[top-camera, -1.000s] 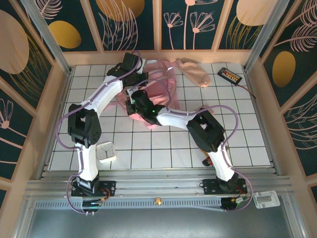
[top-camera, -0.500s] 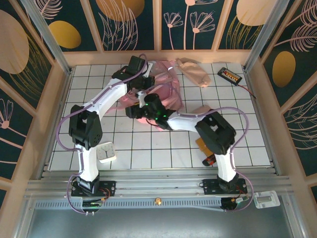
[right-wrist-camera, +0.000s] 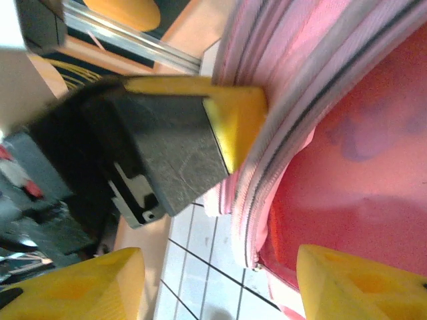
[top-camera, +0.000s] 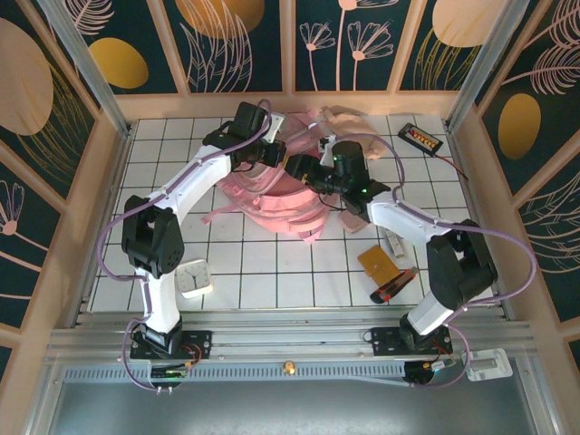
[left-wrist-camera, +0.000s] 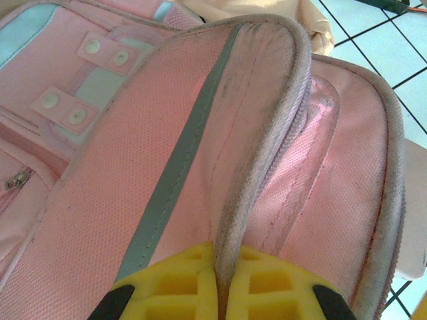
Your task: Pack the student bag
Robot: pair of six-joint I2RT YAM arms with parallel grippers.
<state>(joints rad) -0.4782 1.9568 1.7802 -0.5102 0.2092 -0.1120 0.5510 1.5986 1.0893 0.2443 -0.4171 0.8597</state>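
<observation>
Student bag (top-camera: 281, 195), a large pink fabric backpack w/ grey reflective strip, lies mid-table toward the far side, its main zip gaping. L gripper (left-wrist-camera: 223, 270) is clamped tight on the bag's upright zip rim, yellow pads pinching the fabric. R gripper (right-wrist-camera: 220, 280) has jaws well apart w/ nothing btwn them, and hangs just beside that rim, next to L gripper. Beige soft cloth pouch (top-camera: 358, 131) lies at the bag's far-right side.

White clock (top-camera: 193, 278), orange card (top-camera: 378, 263), black device (top-camera: 421, 138)

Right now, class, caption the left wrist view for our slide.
Left gripper clamps the zippered rim of the pink student bag.
</observation>
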